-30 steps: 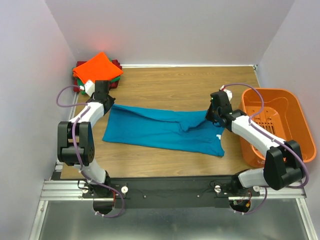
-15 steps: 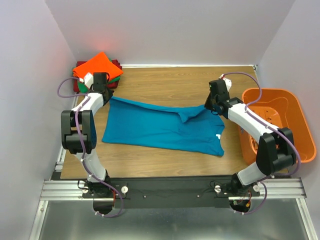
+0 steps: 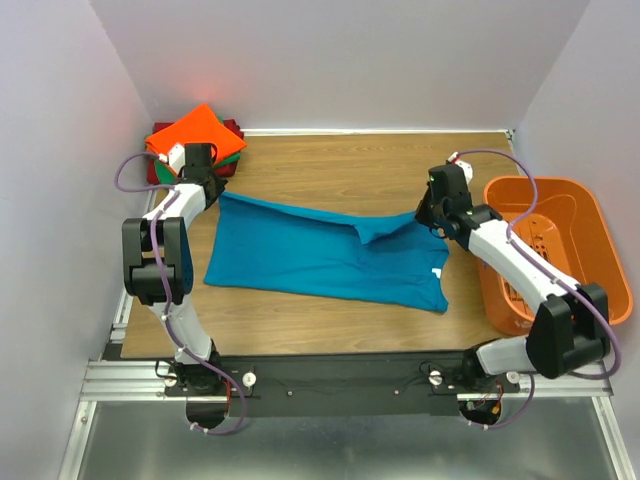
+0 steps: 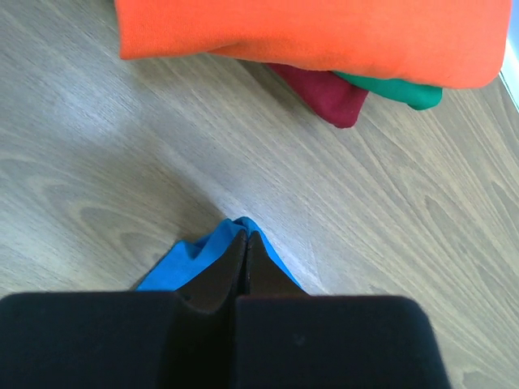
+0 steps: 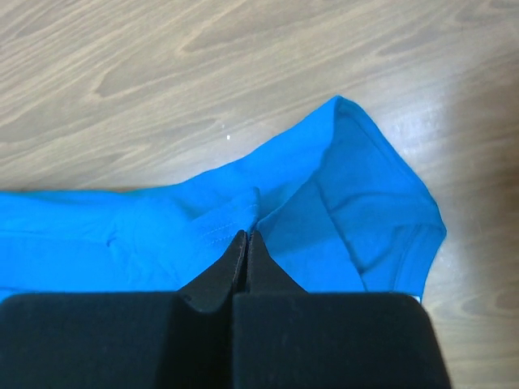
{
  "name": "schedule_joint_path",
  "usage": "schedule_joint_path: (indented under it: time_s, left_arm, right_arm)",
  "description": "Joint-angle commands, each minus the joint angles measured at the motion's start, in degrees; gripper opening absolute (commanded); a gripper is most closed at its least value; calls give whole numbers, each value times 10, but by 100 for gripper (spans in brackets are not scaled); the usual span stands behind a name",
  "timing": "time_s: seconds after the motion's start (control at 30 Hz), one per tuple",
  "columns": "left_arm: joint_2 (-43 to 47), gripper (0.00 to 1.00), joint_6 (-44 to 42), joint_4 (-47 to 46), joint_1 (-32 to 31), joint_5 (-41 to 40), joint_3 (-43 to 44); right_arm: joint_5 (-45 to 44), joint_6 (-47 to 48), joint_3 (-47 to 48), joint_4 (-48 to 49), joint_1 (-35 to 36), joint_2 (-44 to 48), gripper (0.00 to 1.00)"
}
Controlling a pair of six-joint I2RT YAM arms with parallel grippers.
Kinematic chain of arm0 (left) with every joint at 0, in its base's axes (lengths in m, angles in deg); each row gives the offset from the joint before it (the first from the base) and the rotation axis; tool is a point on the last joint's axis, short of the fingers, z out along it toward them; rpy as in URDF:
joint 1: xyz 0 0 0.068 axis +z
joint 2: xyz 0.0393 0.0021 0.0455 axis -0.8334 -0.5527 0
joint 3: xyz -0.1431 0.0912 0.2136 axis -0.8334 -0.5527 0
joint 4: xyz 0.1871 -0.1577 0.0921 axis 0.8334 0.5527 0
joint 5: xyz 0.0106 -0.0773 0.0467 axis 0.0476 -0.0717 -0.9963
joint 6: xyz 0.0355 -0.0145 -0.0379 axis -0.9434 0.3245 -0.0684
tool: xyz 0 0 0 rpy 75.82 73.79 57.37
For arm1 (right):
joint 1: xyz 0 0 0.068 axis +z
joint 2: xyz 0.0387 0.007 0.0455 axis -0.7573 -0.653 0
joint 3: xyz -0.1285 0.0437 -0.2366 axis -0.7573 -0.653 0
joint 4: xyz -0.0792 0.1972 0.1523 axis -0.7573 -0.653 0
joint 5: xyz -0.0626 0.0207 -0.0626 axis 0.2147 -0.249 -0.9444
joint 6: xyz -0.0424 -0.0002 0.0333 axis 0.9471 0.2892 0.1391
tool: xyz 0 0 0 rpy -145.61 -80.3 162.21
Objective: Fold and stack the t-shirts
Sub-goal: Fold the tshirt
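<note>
The teal-blue t-shirt [image 3: 320,258] lies spread across the middle of the table. My left gripper [image 3: 219,196] is shut on its far left corner; in the left wrist view [image 4: 246,235] blue cloth [image 4: 190,259] bunches round the closed tips. My right gripper [image 3: 424,216] is shut on a fold at the shirt's far right edge; in the right wrist view [image 5: 246,235] the cloth [image 5: 162,227] puckers at the tips. Folded orange [image 3: 195,130], green [image 3: 232,156] and dark red [image 3: 236,128] shirts are stacked at the far left corner, just beyond my left gripper.
The orange slotted basket [image 3: 592,205] stands at the table's right edge, beside my right arm. The stack shows close in the left wrist view: orange [image 4: 308,32], dark red [image 4: 324,93], green [image 4: 397,89]. Walls close the left, far and right sides.
Both grippers drew the shirt's far edge away from the bases. In the last half second my right gripper shifted a little to the right; the left stayed put.
</note>
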Motion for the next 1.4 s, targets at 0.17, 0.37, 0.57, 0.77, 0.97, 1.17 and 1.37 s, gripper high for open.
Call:
schedule_joint_path:
  time_s: [0.17, 0.37, 0.57, 0.77, 0.97, 1.17, 1.37]
  left_arm:
    - [13, 0, -15, 2, 7, 13, -5]
    - [35, 0, -14, -3, 7, 14, -38]
    - [59, 0, -12, -9, 8, 9, -79]
    - [83, 0, -9, -12, 8, 4, -114]
    - [113, 0, -6, -12, 8, 9, -140]
    - [149, 0, -3, -9, 7, -1, -176]
    - [176, 0, 0, -23, 8, -4, -222]
  right_arm:
    - [28, -25, -60, -47, -1, 69, 1]
    - [39, -34, -98, -53, -1, 98, 1]
    - [42, -39, -134, -53, -1, 109, 1]
    - [37, -41, -158, -54, -1, 132, 1]
    - [15, -34, -153, -67, -1, 140, 1]
    - [13, -34, -159, -69, -1, 142, 1]
    - [22, -36, -177, -70, -1, 152, 1]
